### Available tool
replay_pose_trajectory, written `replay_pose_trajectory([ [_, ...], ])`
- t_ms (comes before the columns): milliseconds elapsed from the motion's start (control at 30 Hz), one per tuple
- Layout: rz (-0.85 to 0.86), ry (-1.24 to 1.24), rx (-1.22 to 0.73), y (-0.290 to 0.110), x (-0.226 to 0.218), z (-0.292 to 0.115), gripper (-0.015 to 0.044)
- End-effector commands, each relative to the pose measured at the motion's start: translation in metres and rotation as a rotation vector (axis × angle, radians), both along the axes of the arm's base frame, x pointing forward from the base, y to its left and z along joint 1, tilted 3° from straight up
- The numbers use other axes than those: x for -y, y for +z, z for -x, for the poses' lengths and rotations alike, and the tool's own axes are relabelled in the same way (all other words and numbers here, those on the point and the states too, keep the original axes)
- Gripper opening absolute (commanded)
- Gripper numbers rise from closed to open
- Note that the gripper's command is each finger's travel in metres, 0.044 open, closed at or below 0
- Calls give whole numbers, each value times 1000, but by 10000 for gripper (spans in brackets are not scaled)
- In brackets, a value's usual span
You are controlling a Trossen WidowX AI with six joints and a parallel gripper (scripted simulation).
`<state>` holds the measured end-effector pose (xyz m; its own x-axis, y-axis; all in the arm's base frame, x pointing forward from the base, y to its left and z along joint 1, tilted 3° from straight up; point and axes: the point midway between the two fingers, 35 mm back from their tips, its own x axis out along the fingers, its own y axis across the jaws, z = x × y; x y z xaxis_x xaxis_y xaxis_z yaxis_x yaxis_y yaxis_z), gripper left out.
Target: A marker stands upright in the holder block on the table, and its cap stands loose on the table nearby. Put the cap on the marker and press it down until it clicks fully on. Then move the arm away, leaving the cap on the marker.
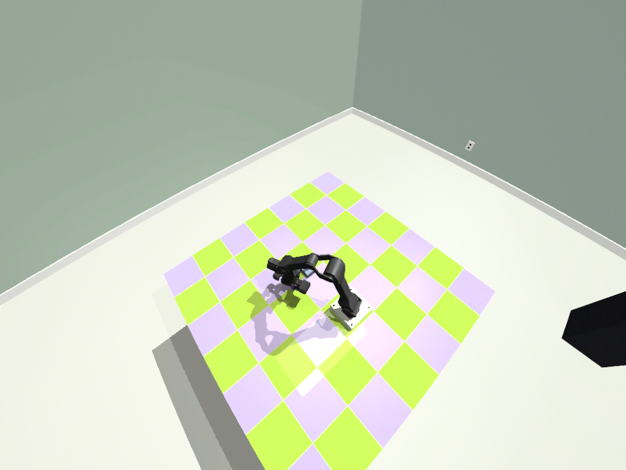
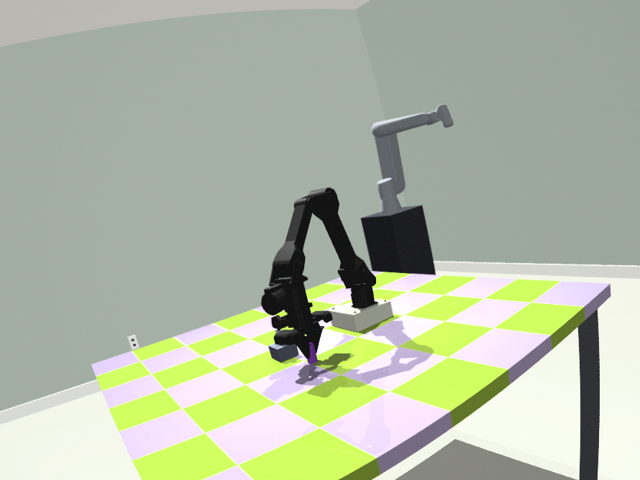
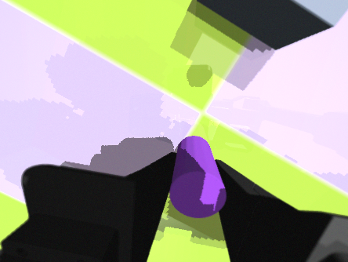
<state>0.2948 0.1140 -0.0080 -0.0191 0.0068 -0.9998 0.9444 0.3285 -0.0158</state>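
The purple cap (image 3: 197, 176) (image 2: 312, 352) stands on the checkered table (image 2: 465, 330) (image 1: 404, 374), between my gripper's two black fingers. My gripper (image 3: 194, 158) (image 2: 311, 347) (image 1: 292, 286) points down at the table and is shut on the cap. In the top view the cap is hidden under the gripper. The grey-blue holder block (image 2: 281, 353) (image 3: 259, 20) (image 1: 307, 273) sits just beside the gripper, a short way from the cap. The marker in it is hidden behind my gripper and arm in the top and exterior views, and out of the frame in the wrist view.
My arm's white base plate (image 2: 362, 315) (image 1: 349, 317) is fixed near the table's middle. A grey second arm (image 2: 392, 154) stands on a black pedestal (image 2: 398, 242) (image 1: 601, 328) beyond the table. The table's edges fall off at the front and right.
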Motion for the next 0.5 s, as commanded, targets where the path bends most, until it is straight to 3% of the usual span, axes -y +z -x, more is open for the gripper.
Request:
replay_pose_trajectory([
  [0,4,-6,1,7,0,-1,0],
  [467,4,-6,1,55,0,-2,0],
])
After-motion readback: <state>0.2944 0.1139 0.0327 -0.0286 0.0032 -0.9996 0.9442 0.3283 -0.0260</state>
